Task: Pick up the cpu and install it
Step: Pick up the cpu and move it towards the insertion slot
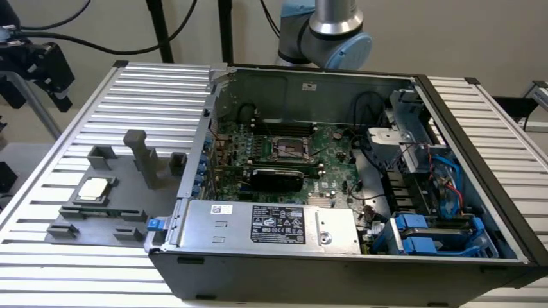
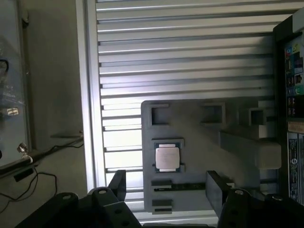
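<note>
The fingers (image 2: 118, 183) stood spread, grasping nothing. The cpu (image 1: 94, 187) lay flat in its grey fixture (image 1: 137, 200) (exterior view: 9 o'clock from the motherboard socket (image 1: 292, 149)), centred beyond the finger gap.

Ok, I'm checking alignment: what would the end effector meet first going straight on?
Probably the cpu on its grey fixture: it lies roughly ahead between the open end effector's fingers, though depth is unclear.
</note>
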Available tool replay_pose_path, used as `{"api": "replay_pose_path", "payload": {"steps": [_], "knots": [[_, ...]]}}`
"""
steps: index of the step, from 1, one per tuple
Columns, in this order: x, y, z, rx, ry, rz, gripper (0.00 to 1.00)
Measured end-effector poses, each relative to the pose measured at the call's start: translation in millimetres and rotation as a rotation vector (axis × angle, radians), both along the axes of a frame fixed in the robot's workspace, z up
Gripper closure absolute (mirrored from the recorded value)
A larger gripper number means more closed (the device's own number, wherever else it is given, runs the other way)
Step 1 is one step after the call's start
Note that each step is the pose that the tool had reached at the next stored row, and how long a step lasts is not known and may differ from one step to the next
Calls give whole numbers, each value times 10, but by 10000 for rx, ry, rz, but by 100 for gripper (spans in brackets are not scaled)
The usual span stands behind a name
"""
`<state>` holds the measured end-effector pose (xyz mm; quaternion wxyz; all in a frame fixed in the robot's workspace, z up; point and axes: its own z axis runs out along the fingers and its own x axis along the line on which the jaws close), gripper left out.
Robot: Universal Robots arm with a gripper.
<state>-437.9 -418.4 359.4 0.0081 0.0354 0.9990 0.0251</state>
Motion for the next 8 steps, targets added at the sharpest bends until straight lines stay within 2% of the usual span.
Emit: {"api": "replay_pose_path", "payload": {"steps": [5, 8], "knots": [[59, -6, -92, 0, -1, -1, 23], [92, -25, -144, -1, 2, -1, 23]]}}
